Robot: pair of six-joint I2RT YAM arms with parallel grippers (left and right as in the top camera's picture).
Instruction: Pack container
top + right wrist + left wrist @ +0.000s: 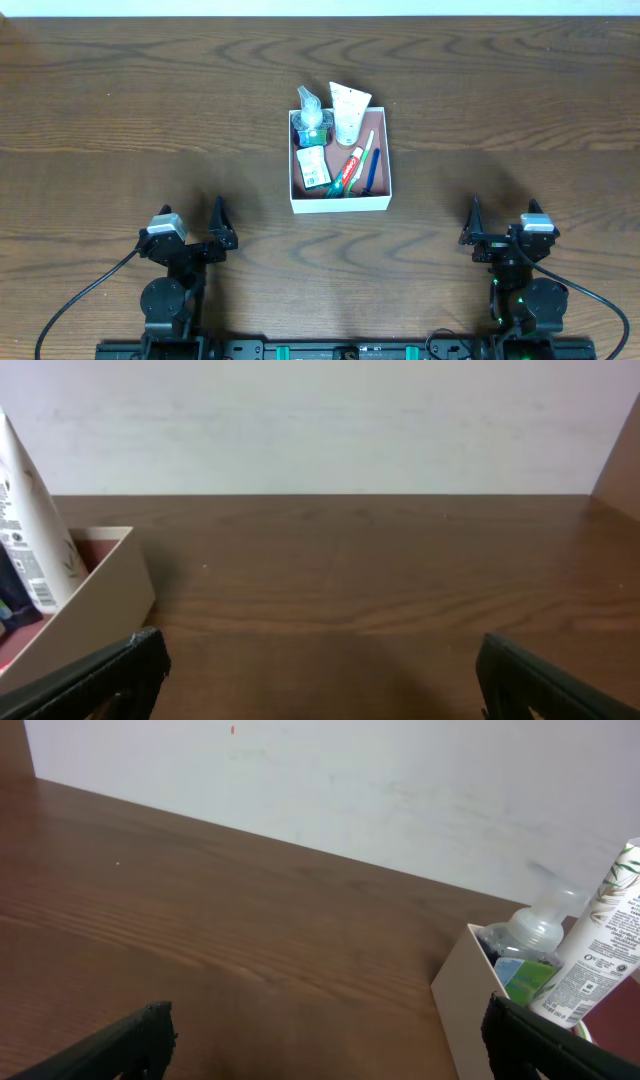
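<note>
We judge the packing all but done: the container [340, 205] already holds the white tube [348, 112], clear bottle [311, 112], green packet [313, 166] and toothpaste [347, 172], so the best move is leaving it untouched. The left gripper [222, 228] and right gripper [470, 228] sit well apart from the container, off its near corners, both spread wide and holding nothing. Only the tube leaning over the container's far rim looks easy to knock.
</note>
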